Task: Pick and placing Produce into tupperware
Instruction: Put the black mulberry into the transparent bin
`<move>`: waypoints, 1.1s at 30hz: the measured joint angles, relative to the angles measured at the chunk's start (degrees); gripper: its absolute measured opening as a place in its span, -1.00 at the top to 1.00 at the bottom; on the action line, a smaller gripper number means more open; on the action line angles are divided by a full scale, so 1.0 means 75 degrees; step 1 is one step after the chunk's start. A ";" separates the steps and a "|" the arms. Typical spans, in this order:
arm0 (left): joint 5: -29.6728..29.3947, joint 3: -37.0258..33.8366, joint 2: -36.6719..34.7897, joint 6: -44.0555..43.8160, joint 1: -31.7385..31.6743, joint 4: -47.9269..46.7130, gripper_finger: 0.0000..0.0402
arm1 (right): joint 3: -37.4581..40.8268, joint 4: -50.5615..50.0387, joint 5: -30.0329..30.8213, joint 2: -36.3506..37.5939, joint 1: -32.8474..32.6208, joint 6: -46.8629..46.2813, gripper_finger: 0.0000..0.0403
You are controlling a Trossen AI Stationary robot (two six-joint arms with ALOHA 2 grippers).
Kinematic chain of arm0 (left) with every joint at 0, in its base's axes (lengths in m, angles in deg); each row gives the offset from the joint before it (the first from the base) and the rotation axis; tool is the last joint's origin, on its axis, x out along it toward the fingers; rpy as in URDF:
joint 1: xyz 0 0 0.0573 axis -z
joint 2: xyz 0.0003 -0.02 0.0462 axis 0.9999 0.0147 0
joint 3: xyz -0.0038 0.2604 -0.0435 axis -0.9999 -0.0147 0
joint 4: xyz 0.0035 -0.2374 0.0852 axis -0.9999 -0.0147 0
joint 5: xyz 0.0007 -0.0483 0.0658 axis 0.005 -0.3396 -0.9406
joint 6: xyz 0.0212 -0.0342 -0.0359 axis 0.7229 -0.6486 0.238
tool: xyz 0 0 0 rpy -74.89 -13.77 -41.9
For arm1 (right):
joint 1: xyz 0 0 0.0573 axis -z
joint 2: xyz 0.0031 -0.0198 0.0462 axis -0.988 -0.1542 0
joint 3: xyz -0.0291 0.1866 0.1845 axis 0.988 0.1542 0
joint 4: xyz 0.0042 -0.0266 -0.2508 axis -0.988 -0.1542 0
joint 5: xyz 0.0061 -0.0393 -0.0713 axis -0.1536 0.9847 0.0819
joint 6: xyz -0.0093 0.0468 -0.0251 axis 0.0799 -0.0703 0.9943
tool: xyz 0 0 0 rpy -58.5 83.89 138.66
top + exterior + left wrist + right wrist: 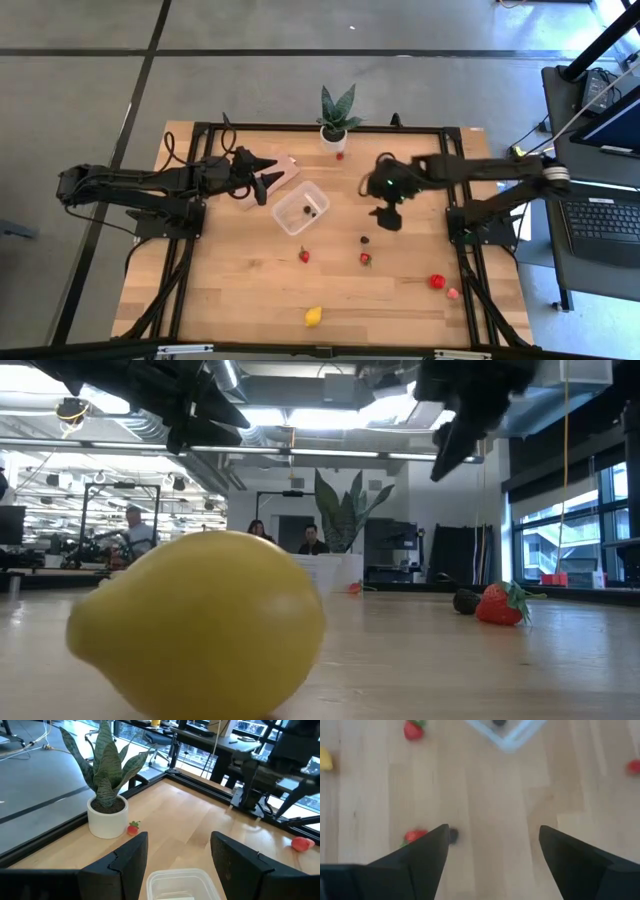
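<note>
Our right gripper [492, 852] hangs with fingers spread, a dark berry [453, 835] beside one finger; our left gripper [177, 855], fingers apart, overlooks the tupperware [182, 885].

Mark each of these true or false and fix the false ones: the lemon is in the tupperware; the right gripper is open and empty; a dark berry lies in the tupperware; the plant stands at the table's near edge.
1. The lemon is in the tupperware. False: it lies on the table near the front edge.
2. The right gripper is open and empty. True.
3. A dark berry lies in the tupperware. True.
4. The plant stands at the table's near edge. False: it stands at the far edge.
</note>
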 joint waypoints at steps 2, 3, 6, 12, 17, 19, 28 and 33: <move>0.0000 0.0000 0.0000 0.0000 0.0016 -0.0003 -0.03 | 0.0754 0.0877 0.0030 0.0309 -0.0199 -0.0028 -0.53; 0.0000 0.0000 0.0002 0.0000 0.0016 -0.0003 -0.03 | 0.1110 0.1281 0.0028 0.0394 -0.0286 0.0030 -0.53; 0.0000 0.0000 0.0003 0.0000 0.0016 -0.0010 -0.03 | 0.1963 0.2061 0.0025 0.0445 -0.0513 0.0042 -0.53; 0.0000 0.0000 0.0003 -0.0009 0.0016 -0.0114 -0.03 | 0.3000 0.3348 0.0154 0.0252 -0.0780 -0.0505 -0.53; 0.0000 0.0000 0.0003 -0.0017 0.0016 -0.0149 -0.03 | 0.3199 0.3948 0.0359 -0.0004 -0.0929 -0.0534 -0.53; 0.0000 0.0000 0.0003 -0.0023 0.0016 -0.0151 -0.03 | 0.3167 0.3973 0.0376 -0.0166 -0.0992 -0.0535 -0.53; 0.0000 0.0000 0.0003 -0.0026 0.0016 -0.0243 -0.03 | 0.3129 0.4614 0.0933 -0.0958 -0.1539 -0.0804 -0.53; 0.0000 0.0000 0.0006 -0.0026 0.0016 -0.0356 -0.03 | 0.3126 0.4610 0.0960 -0.1155 -0.1690 -0.0934 -0.53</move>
